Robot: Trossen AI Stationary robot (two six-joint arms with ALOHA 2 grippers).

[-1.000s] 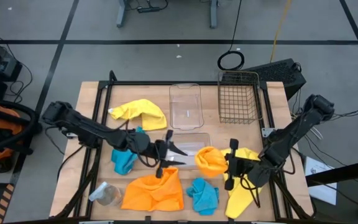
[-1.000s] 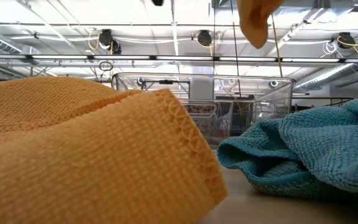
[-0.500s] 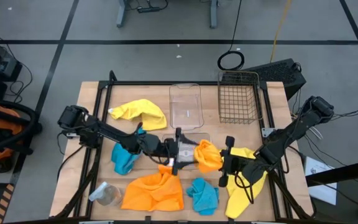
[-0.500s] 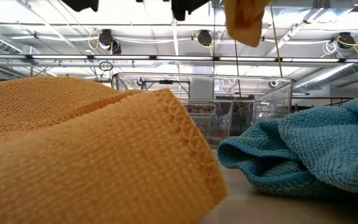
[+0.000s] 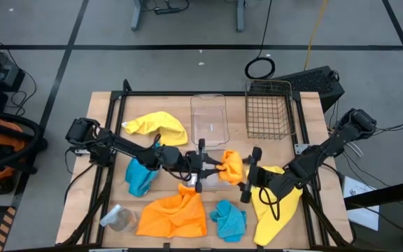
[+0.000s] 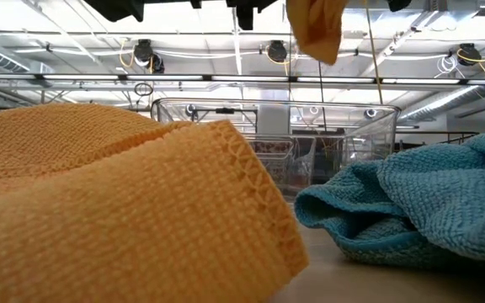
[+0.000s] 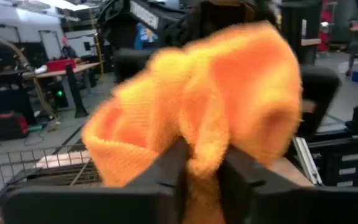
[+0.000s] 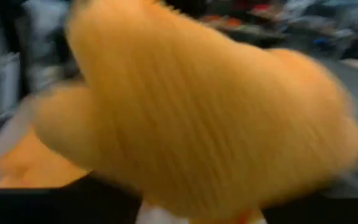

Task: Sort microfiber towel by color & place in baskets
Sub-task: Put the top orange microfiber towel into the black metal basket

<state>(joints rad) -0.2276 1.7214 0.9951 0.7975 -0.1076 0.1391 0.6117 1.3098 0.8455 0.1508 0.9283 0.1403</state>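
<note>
Nearest, along the front edge of the bench (image 5: 103, 101), lie a spread orange towel (image 5: 173, 215), a crumpled turquoise towel (image 5: 229, 218) just beside it, and a yellow towel (image 5: 277, 210) draped under the right arm. A small clear jar (image 5: 119, 218) sits at the front left corner.

Farther in, at mid-bench, both arms stretch high and inward from opposite sides until their tips nearly meet. The left claw (image 5: 208, 166) reaches from the left, its fingers (image 7: 166, 168) closed on a bunched orange cloth (image 5: 231, 166), which bulges above them in the left wrist view. The right claw (image 5: 247, 183) comes in from the right, right against the same cloth; it is spread, not gripping, and the cloth fills its wrist view (image 8: 197, 118). In the low view that cloth (image 6: 314, 29) hangs clear of the bench top. A 2nd turquoise towel (image 5: 140, 177) lies under the left arm.

1 clear bin sits beneath the claws. Beyond them sit another clear bin (image 5: 208, 119) farther back, a 2nd yellow towel (image 5: 158, 127) to its left, and the wire-mesh basket (image 5: 267, 110) at the back right.
</note>
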